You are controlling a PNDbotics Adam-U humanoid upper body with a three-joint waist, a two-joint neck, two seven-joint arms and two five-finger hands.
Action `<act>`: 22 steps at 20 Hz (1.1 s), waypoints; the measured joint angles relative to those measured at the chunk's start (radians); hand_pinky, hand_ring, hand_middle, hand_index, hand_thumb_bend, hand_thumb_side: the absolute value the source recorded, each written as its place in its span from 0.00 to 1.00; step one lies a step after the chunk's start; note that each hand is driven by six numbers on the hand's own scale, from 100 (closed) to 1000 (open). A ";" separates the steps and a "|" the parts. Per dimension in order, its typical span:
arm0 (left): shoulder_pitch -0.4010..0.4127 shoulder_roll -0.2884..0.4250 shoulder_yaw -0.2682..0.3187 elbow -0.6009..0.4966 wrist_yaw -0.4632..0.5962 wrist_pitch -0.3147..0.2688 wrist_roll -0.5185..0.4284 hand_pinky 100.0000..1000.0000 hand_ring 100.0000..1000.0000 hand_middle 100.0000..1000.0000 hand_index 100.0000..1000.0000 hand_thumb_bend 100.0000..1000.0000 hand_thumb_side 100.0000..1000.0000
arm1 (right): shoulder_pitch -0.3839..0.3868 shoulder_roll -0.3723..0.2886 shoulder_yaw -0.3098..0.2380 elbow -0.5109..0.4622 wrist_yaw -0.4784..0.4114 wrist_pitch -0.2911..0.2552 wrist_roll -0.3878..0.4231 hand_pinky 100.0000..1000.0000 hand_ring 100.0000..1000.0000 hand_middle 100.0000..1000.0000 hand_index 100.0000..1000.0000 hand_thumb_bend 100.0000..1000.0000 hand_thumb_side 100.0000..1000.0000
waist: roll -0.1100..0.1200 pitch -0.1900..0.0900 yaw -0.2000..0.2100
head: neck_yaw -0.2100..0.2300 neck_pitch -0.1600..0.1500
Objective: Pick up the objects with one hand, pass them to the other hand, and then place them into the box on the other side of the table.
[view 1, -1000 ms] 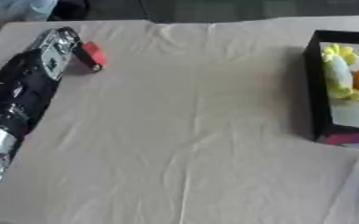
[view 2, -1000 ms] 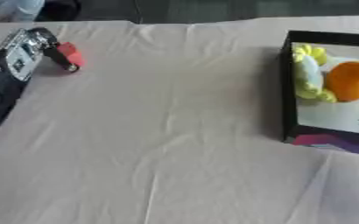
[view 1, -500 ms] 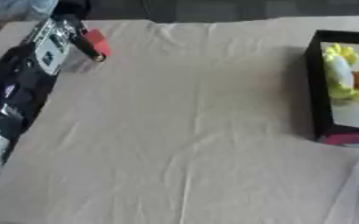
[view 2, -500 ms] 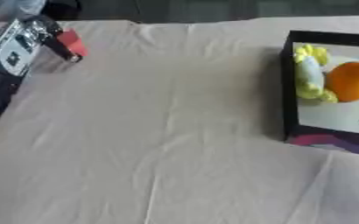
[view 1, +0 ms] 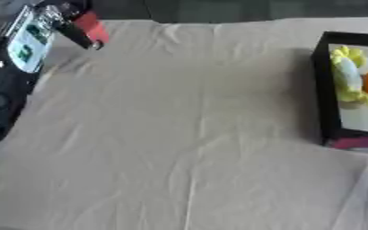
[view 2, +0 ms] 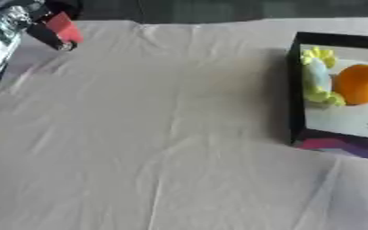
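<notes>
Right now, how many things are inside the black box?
2 that I can see. An orange round thing sits toward the box's right side, and a yellow-green thing lies beside it, along the left wall. The box runs past the picture's edge, so more may be hidden.

both eye views look steeply down from head onto cloth-covered bench [view 1: 187,134], close. shared: cloth, black box [view 2: 295,90] at right edge, left hand [view 1: 58,20] at upper left. right eye view shifted rightward.
</notes>
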 measured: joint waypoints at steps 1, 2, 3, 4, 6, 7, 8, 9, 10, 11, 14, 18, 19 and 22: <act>0.016 0.004 -0.003 -0.034 0.024 -0.002 0.007 0.88 0.78 0.61 0.49 0.14 0.06 | 0.000 0.000 0.000 -0.001 0.000 0.000 0.000 0.95 0.84 0.79 0.88 0.17 0.64 | -0.002 0.000 0.002 | -0.005 0.000; 0.034 0.009 -0.007 -0.070 0.048 -0.004 0.017 0.87 0.77 0.60 0.49 0.14 0.06 | -0.001 0.000 0.000 -0.001 -0.001 0.000 0.000 0.95 0.84 0.79 0.88 0.17 0.64 | -0.004 0.000 0.002 | -0.010 0.000; 0.052 0.014 -0.009 -0.105 0.070 -0.006 0.028 0.86 0.77 0.60 0.48 0.13 0.05 | -0.001 0.000 0.000 -0.003 -0.001 0.000 0.000 0.95 0.84 0.80 0.88 0.17 0.64 | -0.006 0.000 0.002 | -0.014 -0.001; 0.068 0.018 -0.012 -0.142 0.090 -0.008 0.042 0.85 0.76 0.60 0.48 0.16 0.02 | -0.002 0.000 0.000 -0.006 -0.001 0.000 0.000 0.95 0.84 0.80 0.88 0.17 0.64 | -0.009 0.000 0.003 | -0.018 -0.001; 0.101 0.025 -0.016 -0.206 0.128 -0.017 0.073 0.84 0.75 0.58 0.48 0.11 0.04 | -0.009 0.000 0.000 -0.013 -0.002 0.000 0.000 0.95 0.84 0.80 0.88 0.17 0.64 | -0.011 0.000 0.005 | -0.027 -0.001; 0.116 0.026 -0.018 -0.233 0.146 -0.024 0.088 0.84 0.75 0.58 0.48 0.15 0.01 | -0.010 0.000 0.000 -0.015 -0.002 0.001 0.000 0.95 0.84 0.80 0.88 0.18 0.64 | -0.013 0.000 0.007 | -0.030 -0.001; 0.130 0.027 -0.021 -0.259 0.164 -0.030 0.103 0.83 0.75 0.58 0.48 0.11 0.04 | -0.012 0.000 0.000 -0.016 -0.002 0.001 0.000 0.95 0.84 0.80 0.88 0.17 0.64 | -0.014 0.000 0.009 | -0.033 -0.001; 0.144 0.027 -0.023 -0.280 0.180 -0.037 0.117 0.83 0.75 0.58 0.48 0.10 0.04 | -0.015 0.000 0.000 -0.020 -0.002 0.001 0.000 0.95 0.84 0.80 0.88 0.17 0.64 | -0.015 0.000 0.009 | -0.036 0.000; 0.157 0.029 -0.026 -0.298 0.195 -0.044 0.129 0.83 0.75 0.58 0.48 0.10 0.04 | -0.018 0.000 0.000 -0.021 -0.002 0.001 0.000 0.95 0.84 0.80 0.89 0.17 0.64 | -0.016 0.000 0.009 | -0.039 0.000; 0.169 0.032 -0.028 -0.316 0.209 -0.050 0.140 0.83 0.75 0.58 0.48 0.10 0.04 | -0.019 0.000 0.000 -0.025 -0.002 0.001 0.001 0.95 0.84 0.80 0.89 0.17 0.64 | -0.016 0.000 0.011 | -0.042 0.002; 0.206 0.036 -0.033 -0.364 0.245 -0.069 0.175 0.81 0.73 0.57 0.48 0.09 0.03 | -0.025 0.000 0.000 -0.031 -0.002 0.002 0.000 0.95 0.84 0.80 0.89 0.17 0.64 | -0.016 0.000 0.014 | -0.049 0.009; 0.265 0.044 -0.039 -0.426 0.289 -0.101 0.227 0.78 0.71 0.54 0.47 0.07 0.04 | -0.026 0.000 0.000 -0.031 -0.002 0.004 -0.002 0.96 0.84 0.80 0.89 0.17 0.63 | -0.016 0.000 0.015 | -0.054 0.010; 0.281 0.044 -0.039 -0.441 0.303 -0.112 0.244 0.78 0.71 0.54 0.47 0.07 0.03 | -0.026 0.000 0.000 -0.031 -0.002 0.004 -0.002 0.96 0.84 0.80 0.89 0.17 0.63 | -0.016 0.000 0.016 | -0.056 0.010; 0.313 0.043 -0.045 -0.481 0.327 -0.155 0.300 0.77 0.70 0.53 0.46 0.06 0.01 | -0.027 0.000 0.000 -0.036 -0.001 0.004 -0.003 0.96 0.85 0.80 0.89 0.19 0.62 | -0.016 0.000 0.017 | -0.060 0.009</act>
